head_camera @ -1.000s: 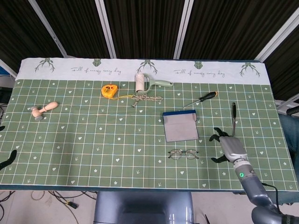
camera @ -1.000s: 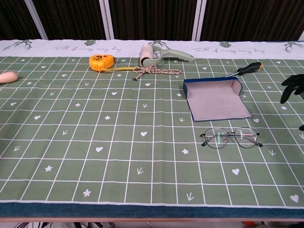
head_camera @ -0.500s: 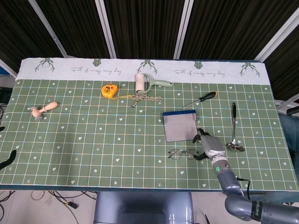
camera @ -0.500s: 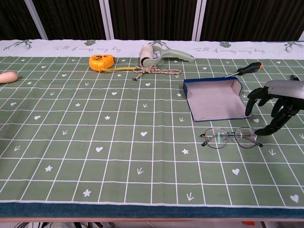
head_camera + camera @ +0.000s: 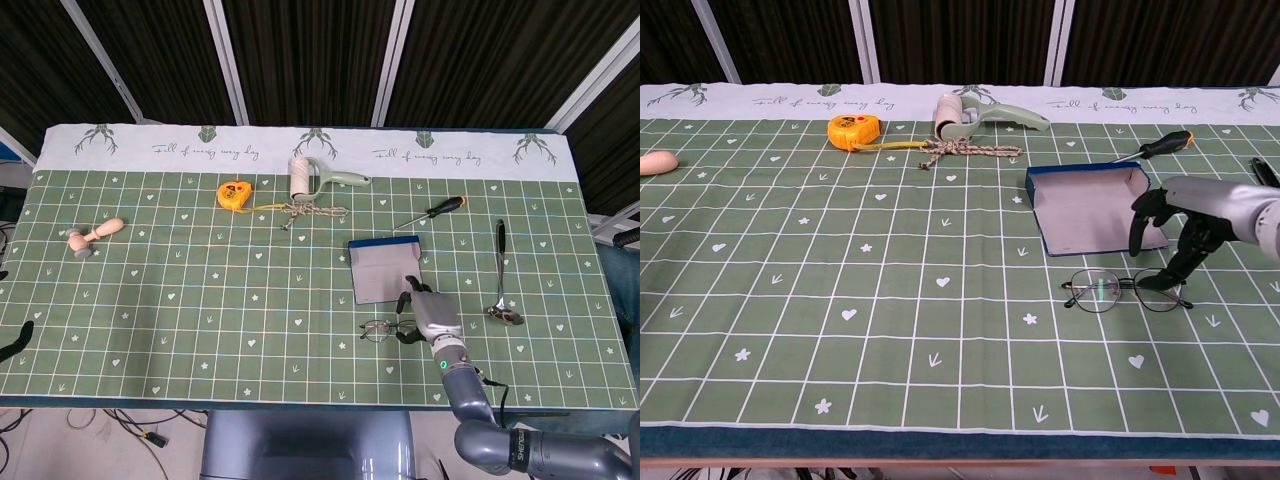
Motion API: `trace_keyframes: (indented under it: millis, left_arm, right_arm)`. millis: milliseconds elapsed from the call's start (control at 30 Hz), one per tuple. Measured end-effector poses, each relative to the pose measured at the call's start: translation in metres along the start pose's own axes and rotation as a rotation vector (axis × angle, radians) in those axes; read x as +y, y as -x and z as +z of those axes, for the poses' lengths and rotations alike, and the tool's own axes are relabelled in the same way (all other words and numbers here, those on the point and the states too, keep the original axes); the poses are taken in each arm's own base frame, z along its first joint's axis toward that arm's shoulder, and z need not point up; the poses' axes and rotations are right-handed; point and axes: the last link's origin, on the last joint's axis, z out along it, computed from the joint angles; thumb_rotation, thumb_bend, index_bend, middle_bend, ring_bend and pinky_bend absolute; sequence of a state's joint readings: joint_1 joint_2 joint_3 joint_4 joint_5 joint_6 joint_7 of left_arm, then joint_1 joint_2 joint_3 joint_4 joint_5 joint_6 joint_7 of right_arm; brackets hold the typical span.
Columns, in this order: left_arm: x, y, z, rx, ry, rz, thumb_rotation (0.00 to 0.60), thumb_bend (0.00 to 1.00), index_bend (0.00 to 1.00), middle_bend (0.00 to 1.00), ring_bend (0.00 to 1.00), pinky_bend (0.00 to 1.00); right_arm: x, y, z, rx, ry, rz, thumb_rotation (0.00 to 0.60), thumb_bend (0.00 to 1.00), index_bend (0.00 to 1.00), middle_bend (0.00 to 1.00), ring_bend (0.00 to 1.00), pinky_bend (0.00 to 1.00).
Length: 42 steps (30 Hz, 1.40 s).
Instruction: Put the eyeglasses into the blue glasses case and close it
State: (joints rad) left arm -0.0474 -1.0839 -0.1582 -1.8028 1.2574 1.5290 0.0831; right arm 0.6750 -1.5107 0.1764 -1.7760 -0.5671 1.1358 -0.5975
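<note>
Dark corrugated wall panels (image 5: 310, 60) behind, split by slanting pale metal bars (image 5: 228, 60). In front, a wide surface (image 5: 200, 300) under a green cloth with white grid, hearts and arrows, a white band (image 5: 300, 152) with deer heads and script along the far edge. Even, soft light overhead.

Tape measure (image 5: 233, 193), lint roller (image 5: 300, 176), cord (image 5: 312, 212), screwdriver (image 5: 431, 212), spoon (image 5: 501, 274), wooden mallet (image 5: 93, 237).
</note>
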Motion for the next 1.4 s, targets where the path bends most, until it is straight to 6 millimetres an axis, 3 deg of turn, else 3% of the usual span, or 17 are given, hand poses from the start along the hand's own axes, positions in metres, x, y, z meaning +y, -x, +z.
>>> trace_keyframes:
  millis: [433, 1400]
  left_arm:
    - [-0.001, 0.000, 0.000, -0.001, -0.006, -0.003, 0.600, 0.28, 0.19, 0.00, 0.00, 0.00]
    - [-0.001, -0.001, 0.001, 0.008, 0.002, -0.009, 0.600, 0.28, 0.19, 0.00, 0.00, 0.00]
  right_arm:
    - [-0.010, 0.015, 0.011, 0.011, -0.008, -0.013, 0.600, 0.36, 0.53, 0.11, 0.16, 0.30]
    - [-0.008, 0.021, 0.019, -0.031, -0.004, -0.007, 0.600, 0.46, 0.61, 0.11, 0.16, 0.30]
